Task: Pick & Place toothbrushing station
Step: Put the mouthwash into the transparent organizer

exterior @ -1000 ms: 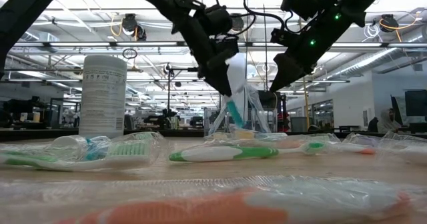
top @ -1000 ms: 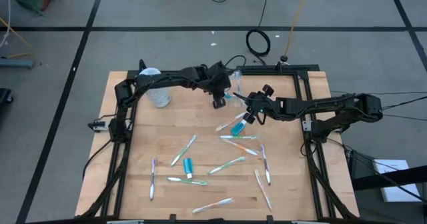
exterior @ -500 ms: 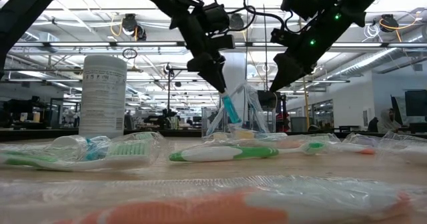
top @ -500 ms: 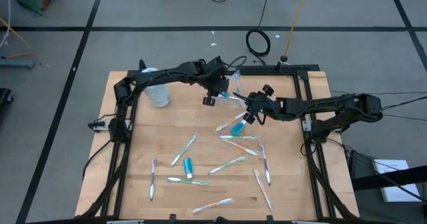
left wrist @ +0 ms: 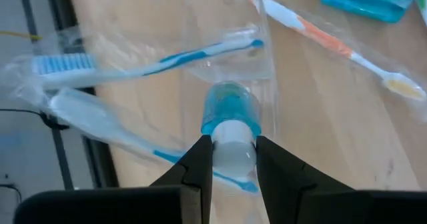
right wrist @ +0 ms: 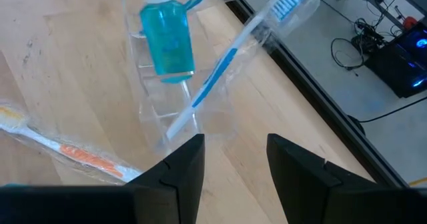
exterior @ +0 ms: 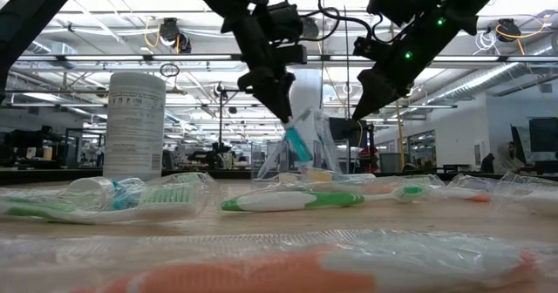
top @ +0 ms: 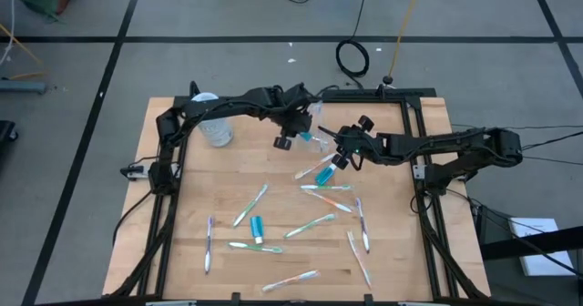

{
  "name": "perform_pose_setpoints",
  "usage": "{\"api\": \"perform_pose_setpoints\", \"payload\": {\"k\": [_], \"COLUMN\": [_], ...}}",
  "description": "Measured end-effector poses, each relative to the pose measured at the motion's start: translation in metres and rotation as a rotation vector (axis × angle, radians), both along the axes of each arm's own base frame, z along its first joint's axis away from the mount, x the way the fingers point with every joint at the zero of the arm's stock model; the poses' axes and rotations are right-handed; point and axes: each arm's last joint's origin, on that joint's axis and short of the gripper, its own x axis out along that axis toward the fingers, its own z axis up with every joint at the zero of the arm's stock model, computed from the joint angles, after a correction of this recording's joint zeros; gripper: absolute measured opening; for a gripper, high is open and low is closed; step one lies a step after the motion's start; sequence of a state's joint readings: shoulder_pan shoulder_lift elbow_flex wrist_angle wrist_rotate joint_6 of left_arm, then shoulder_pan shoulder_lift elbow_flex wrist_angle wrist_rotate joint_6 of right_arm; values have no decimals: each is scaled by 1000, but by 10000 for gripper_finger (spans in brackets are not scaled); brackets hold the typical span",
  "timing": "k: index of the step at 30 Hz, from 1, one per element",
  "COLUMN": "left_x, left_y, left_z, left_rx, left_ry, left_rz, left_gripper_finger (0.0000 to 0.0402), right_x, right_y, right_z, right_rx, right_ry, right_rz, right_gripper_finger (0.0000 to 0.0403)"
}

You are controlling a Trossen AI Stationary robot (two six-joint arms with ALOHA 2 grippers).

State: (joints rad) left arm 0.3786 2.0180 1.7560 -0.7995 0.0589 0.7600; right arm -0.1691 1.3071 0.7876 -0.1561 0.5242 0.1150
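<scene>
Left wrist view, left claw [left wrist: 233, 159] gripping blue bottle [left wrist: 230, 114] by its cap

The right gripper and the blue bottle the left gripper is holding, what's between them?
In the right wrist view, the right gripper is open, and only bare wood and a clear plastic holder with a wrapped blue-striped toothbrush lie before the blue bottle held by the left gripper.

Legible text: none. The white cylindrical container [exterior: 133, 126] at the left of the table carries fine rows of print, too small to read. The blue bottle [left wrist: 229, 127], the wrapped toothbrushes [exterior: 314, 200] and the clear cup [top: 312, 137] show no readable label, brand or number.
</scene>
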Motion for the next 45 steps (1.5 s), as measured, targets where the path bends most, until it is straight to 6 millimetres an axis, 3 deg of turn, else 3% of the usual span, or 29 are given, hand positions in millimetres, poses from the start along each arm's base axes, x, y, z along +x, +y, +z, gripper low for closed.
{"api": "perform_pose_setpoints", "payload": {"k": [19,23,31,45], "left_x": [-11,-9,-7,-2], "left_y": [-23,-30,-35,-50], "left_z": [-4,-4,-4,-6], "left_rx": [-83,-55,121,229], "left_ry": [169,175,238,294], "left_rz": [24,-35,12,-292], "left_gripper_finger": [88,88,88,88], "right_x": [-6,-6,-6,-6], "right_y": [-4,-4,-4,-4], "right_z": [-12,-12,-12,-12], "right_rx": [-4,-6,-7,-7], "right_ry": [28,31,31,32], "right_rz": [-10,-7,-7,-6], "right_gripper_finger": [155,155,155,155]}}
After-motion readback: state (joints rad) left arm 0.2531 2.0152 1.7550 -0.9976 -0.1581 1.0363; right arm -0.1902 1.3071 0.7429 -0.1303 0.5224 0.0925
